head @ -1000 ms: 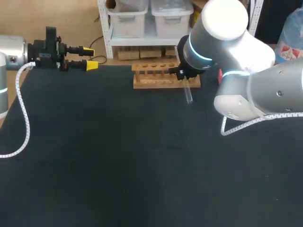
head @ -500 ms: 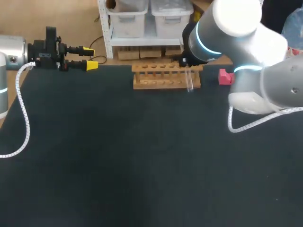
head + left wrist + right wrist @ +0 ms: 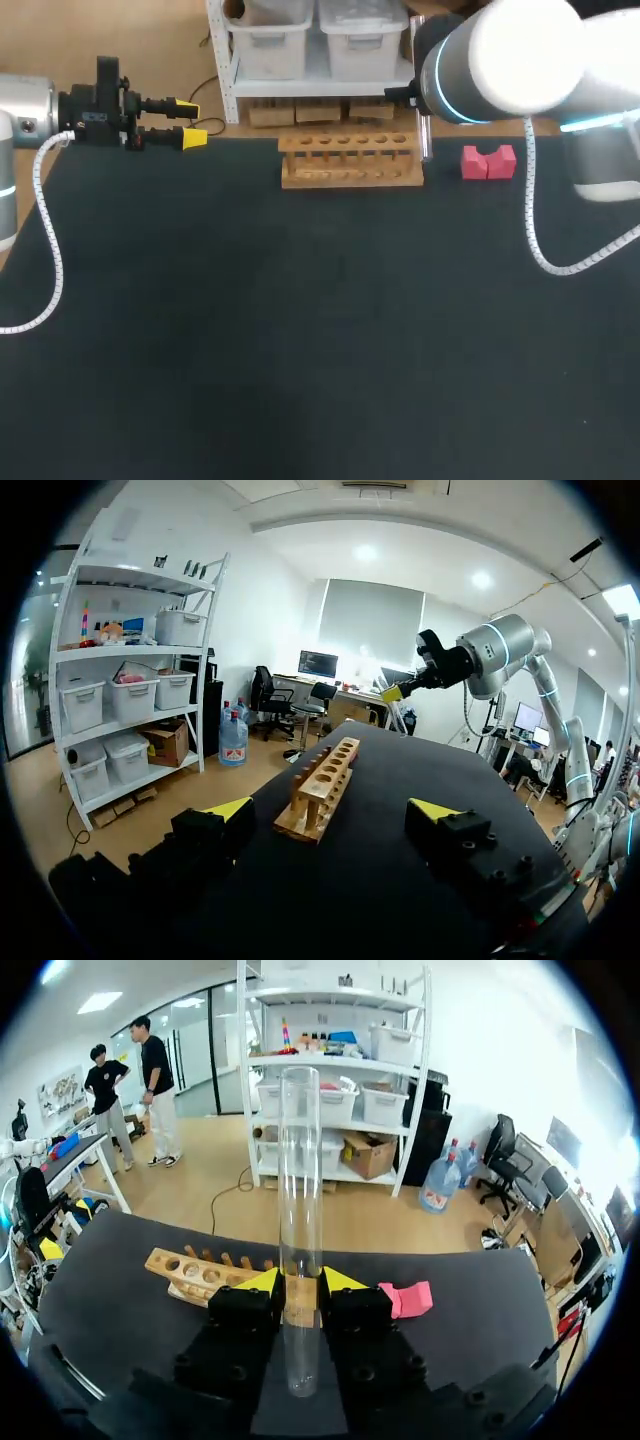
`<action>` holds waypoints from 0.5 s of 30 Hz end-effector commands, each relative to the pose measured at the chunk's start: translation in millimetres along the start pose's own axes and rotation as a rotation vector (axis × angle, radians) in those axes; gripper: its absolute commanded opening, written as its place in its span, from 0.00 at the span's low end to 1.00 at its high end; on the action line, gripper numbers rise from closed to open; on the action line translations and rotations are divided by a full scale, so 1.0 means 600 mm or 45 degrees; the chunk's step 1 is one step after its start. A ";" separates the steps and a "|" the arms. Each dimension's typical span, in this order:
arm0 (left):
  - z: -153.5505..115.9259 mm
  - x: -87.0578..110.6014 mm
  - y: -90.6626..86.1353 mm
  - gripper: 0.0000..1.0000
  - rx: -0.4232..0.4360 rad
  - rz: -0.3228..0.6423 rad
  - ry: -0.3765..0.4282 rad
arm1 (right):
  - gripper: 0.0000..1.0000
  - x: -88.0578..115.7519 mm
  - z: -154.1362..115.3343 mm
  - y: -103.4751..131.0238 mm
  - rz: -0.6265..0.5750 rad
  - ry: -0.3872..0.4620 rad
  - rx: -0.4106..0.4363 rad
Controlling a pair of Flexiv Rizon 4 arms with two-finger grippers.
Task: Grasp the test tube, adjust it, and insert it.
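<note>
**Tube pinched upright at the rack's right end**

The right gripper [image 3: 300,1285] pinches the test tube [image 3: 300,1180], one yellow-tipped finger pressed against each side of the glass. In the right wrist view the clear tube runs along the fingers. Most of its length reaches out past the tips, and a shorter part extends back between the black finger bodies.

In the head view the tube [image 3: 424,140] stands upright at the 3 o'clock end of the wooden rack [image 3: 350,160]. It hangs under the right arm [image 3: 510,60], which comes in from about 1 o'clock of the table [image 3: 300,330]. The arm hides the gripper there, and I cannot tell whether the tube's lower end touches the rack.

The rack lies along the table's far edge near 12 o'clock, with its row of round holes facing up. A pink block [image 3: 488,161] sits just beyond the tube, at 3 o'clock from the rack and apart from it. From the right wrist, the rack [image 3: 205,1275] is ahead of the gripper to one side of the tube and the block [image 3: 405,1298] is to the other.

The left gripper [image 3: 192,121] is at about 10 o'clock of the table, well apart from the rack. Its fingers are spread with nothing between them, and they point toward 3 o'clock. In the left wrist view the rack [image 3: 322,790] lies endwise ahead of those open fingers [image 3: 230,808].
</note>
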State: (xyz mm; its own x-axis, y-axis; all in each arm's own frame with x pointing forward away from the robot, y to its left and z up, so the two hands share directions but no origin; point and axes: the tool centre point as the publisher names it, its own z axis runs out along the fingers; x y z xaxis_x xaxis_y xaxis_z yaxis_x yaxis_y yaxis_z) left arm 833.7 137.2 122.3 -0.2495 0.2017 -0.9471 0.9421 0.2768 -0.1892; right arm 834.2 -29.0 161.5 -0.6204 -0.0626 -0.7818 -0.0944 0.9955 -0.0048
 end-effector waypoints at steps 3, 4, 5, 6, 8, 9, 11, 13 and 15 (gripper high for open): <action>0.000 0.002 0.000 1.00 0.000 0.003 -0.003 | 0.00 -0.009 -0.011 -0.005 -0.037 -0.665 -0.025; 0.000 0.002 0.000 1.00 0.000 0.003 -0.003 | 0.00 -0.011 -0.010 -0.006 -0.042 -0.688 -0.036; 0.000 0.002 0.000 1.00 0.000 0.003 -0.003 | 0.00 -0.014 -0.007 -0.006 -0.046 -0.703 -0.042; 0.000 0.002 0.000 1.00 0.000 0.003 -0.003 | 0.00 -0.017 -0.004 -0.006 -0.055 -0.723 -0.049; 0.000 0.002 0.000 1.00 0.000 0.003 -0.003 | 0.00 -0.022 0.002 -0.005 -0.061 -0.752 -0.060; 0.000 0.002 0.000 1.00 0.000 0.003 -0.003 | 0.00 -0.024 0.005 -0.004 -0.063 -0.774 -0.070; 0.000 0.002 0.000 1.00 0.000 0.003 -0.003 | 0.00 -0.030 0.009 -0.003 -0.068 -0.810 -0.086; 0.000 0.002 0.000 1.00 0.000 0.003 -0.003 | 0.00 -0.035 0.014 -0.002 -0.079 -0.847 -0.096; 0.000 0.002 0.000 1.00 0.000 0.003 -0.003 | 0.00 -0.040 0.019 -0.002 -0.083 -0.870 -0.106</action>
State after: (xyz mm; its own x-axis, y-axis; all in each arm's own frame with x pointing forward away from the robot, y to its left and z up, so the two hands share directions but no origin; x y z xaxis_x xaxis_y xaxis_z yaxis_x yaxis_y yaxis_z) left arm 833.7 137.2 122.3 -0.2495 0.2017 -0.9471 0.9421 0.2768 -0.1892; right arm 848.8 -28.2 178.5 -0.4440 -0.1174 -0.8883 -0.1686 0.9846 -0.0458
